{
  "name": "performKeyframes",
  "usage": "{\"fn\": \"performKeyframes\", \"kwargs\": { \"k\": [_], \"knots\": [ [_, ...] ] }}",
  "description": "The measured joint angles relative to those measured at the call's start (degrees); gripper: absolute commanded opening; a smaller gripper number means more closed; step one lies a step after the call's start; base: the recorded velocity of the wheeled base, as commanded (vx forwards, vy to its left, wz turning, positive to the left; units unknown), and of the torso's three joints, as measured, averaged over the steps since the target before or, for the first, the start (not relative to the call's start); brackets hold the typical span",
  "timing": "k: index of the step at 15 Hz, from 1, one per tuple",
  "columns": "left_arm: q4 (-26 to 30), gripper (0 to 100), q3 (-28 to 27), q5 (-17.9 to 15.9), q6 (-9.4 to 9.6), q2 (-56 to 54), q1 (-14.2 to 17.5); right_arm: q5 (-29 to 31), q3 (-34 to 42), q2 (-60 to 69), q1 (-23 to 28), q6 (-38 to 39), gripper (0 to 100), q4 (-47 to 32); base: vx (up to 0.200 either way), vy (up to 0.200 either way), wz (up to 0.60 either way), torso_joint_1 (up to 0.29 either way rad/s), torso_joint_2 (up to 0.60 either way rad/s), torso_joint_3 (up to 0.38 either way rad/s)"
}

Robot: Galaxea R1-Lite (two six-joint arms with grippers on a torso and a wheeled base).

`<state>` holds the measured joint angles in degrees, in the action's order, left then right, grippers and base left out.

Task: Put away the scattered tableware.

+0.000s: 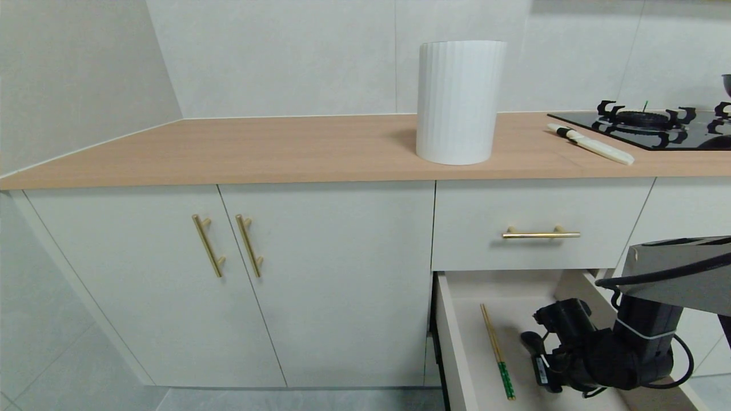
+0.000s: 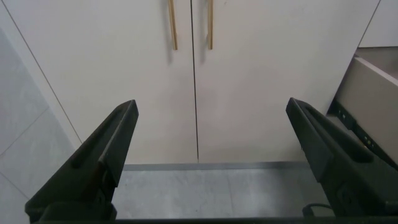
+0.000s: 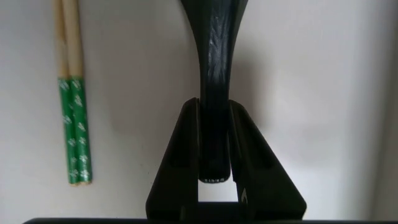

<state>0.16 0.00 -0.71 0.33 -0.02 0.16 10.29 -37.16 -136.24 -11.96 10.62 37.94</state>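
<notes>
Chopsticks (image 1: 497,351) with green ends lie in the open drawer (image 1: 451,337); beside them the right gripper (image 3: 214,109) has its fingers (image 3: 181,146) clamped on a black spoon (image 3: 214,56); the left gripper (image 2: 211,109), fingers spread wide and empty, faces the cupboard doors (image 2: 261,81); a pale knife (image 1: 591,144) lies on the worktop (image 1: 285,148).

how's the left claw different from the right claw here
The left claw is open and empty; the right claw is shut on a black utensil. The left claw faces the cabinet doors near the floor; the right claw is over the open drawer, beside the chopsticks. Both claws are dark.
</notes>
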Motion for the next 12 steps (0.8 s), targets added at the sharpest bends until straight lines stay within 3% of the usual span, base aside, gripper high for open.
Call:
{"fn": "performKeyframes", "kwargs": {
  "k": [7,8,12],
  "knots": [
    [0.00,100,0.00,0.00,0.00,0.00,0.00,0.07,-0.02,-0.74,-0.07,0.00,0,0.05,0.000,0.000,0.00,0.000,0.00,0.000],
    [0.00,100,0.00,0.02,0.05,0.00,0.00,0.05,-0.05,-0.77,-0.07,0.00,100,0.05,0.000,0.000,0.00,0.000,0.00,0.000],
    [0.02,100,0.00,0.00,0.02,0.00,0.00,0.09,-0.10,-0.78,-0.05,0.11,100,0.11,0.000,0.000,0.00,0.000,0.00,0.000]
  ]
}}
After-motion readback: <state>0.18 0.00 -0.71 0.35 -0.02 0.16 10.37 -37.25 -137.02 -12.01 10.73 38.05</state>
